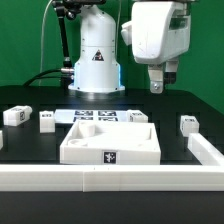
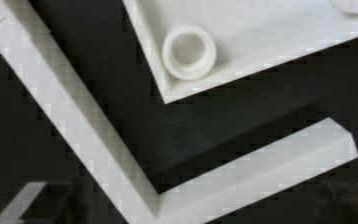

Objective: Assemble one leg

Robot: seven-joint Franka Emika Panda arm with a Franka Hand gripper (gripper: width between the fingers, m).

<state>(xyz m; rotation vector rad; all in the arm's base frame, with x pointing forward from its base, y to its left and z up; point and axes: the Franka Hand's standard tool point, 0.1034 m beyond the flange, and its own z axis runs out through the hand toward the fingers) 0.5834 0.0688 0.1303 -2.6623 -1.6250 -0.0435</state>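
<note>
— How far along are you?
— Barely begun, I judge. I see four loose posts: a leg [image 1: 188,123] at the exterior view's right, then a second leg [image 1: 47,121] and a third leg [image 1: 17,115] at its left, and a fourth just behind the panel. All sit on the black tabletop [image 1: 25,142], apart from the panel [image 1: 110,143]. No post stands in the panel, and the one socket [image 2: 190,50] my wrist view shows is bare. So picking, carrying and seating a leg all remain
— And your claw?
— My claw [image 1: 158,86] hangs high on the exterior view's right, well above everything. Nothing is in it; the fingers are spread
— Room to move?
— Fair. The right leg stands clear of the panel with open dark tabletop round it. The white rail [image 1: 110,182] fences the front and turns back along the right. In the wrist view its corner lies near the panel's corner, not touching. A low sweep there looks risky to me, since the rail's edge and the panel's rim both stand proud
</note>
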